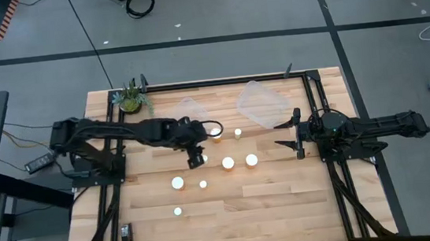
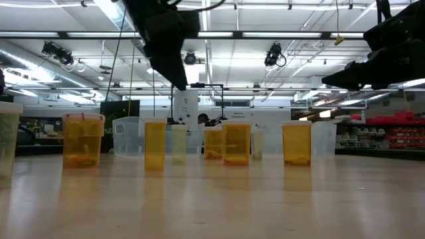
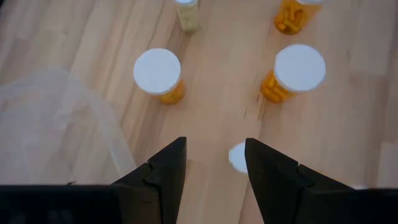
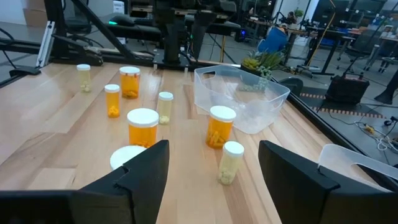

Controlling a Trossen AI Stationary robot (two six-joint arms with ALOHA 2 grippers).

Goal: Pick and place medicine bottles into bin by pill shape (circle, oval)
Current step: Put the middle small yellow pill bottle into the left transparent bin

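Several medicine bottles with white caps stand upright on the wooden table: orange ones [image 1: 228, 163] [image 1: 251, 160] [image 1: 177, 183] and smaller whitish ones [image 1: 237, 132] [image 1: 203, 185] [image 1: 177, 212]. My left gripper [image 1: 197, 155] hangs open and empty above the table's middle. In its wrist view [image 3: 214, 146] a small white cap [image 3: 237, 157] shows beside one finger, below it. My right gripper [image 1: 286, 133] is open and empty at the right, level above the table, facing the bottles [image 4: 143, 124].
Two clear plastic bins stand at the table's far side, one left [image 1: 188, 107] and one right [image 1: 261, 104]. A small potted plant [image 1: 131, 98] is at the far left corner. A black frame rims the table. Bare wood lies toward the near edge [image 1: 271, 210].
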